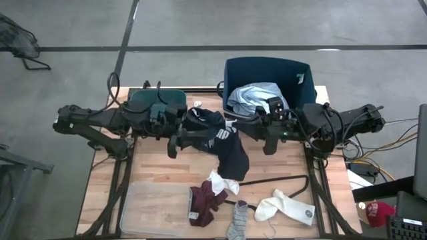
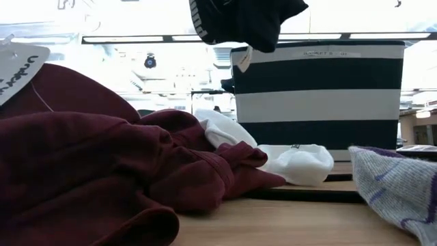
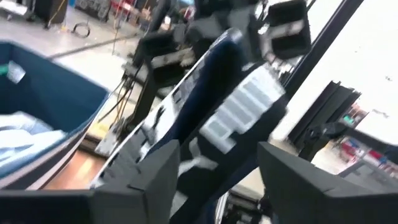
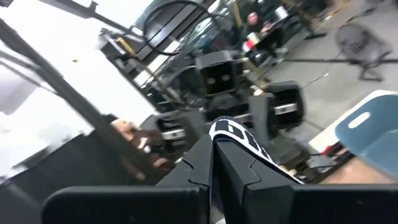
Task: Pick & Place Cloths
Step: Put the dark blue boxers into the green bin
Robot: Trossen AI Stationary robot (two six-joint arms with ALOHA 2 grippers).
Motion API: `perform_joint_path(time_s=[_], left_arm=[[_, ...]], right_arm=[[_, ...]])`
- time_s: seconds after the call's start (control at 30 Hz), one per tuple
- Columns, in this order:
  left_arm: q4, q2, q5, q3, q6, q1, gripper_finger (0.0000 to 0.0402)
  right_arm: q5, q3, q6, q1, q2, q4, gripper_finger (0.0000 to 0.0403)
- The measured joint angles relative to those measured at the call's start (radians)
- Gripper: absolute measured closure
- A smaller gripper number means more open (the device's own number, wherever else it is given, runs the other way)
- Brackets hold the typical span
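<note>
A dark navy garment (image 1: 223, 140) with white lettering hangs above the table between my two grippers, its lower part drooping toward the table. My right gripper (image 1: 241, 127) is shut on it. My left gripper (image 3: 214, 155) is open, its fingers on either side of the garment's left end (image 3: 211, 112). The garment also shows at the top of the low view (image 2: 246, 20). A light blue shirt (image 1: 257, 99) lies in the navy basket (image 1: 297, 73). A maroon piece (image 1: 203, 200), white socks (image 1: 287, 207) and a grey sock (image 1: 237, 223) lie on the table. My left gripper has the garment's left end (image 3: 186, 143) between its parted fingers; I cannot tell whether they touch it. My right gripper pinches the garment's white-striped edge (image 4: 239, 134) between its two shut fingers, coming level from the table's right. The garment is lifted, hanging slack below the fingers.
A clear plastic tray (image 1: 153, 210) sits at the near left. A thin black wire hanger (image 1: 287, 181) lies near the socks. The striped basket (image 2: 317, 96) stands at the far right and a teal object (image 1: 157, 100) at the far left edge.
</note>
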Motion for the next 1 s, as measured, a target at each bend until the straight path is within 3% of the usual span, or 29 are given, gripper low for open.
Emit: perform_joint_path(time_s=[0.17, 0.37, 0.67, 1.0], left_arm=[[0.034, 0.011, -0.012, 0.000, 0.024, -0.003, 0.0112], [0.031, 0.070, -0.025, 0.000, 0.009, -0.003, 0.0063], [0.031, 0.110, -0.114, 0.000, -0.012, -0.003, 0.0059], [0.024, 0.082, -0.228, 0.000, -0.006, -0.003, 0.0074]], right_arm=[[0.076, 0.001, -0.045, -0.011, 0.014, -0.005, 0.0394], [0.057, 0.049, -0.042, -0.031, 0.102, -0.003, 0.0394], [-0.047, 0.220, -0.057, -0.039, 0.224, -0.005, 0.0394], [-0.164, 0.455, -0.054, -0.040, 0.360, -0.121, 0.0394]])
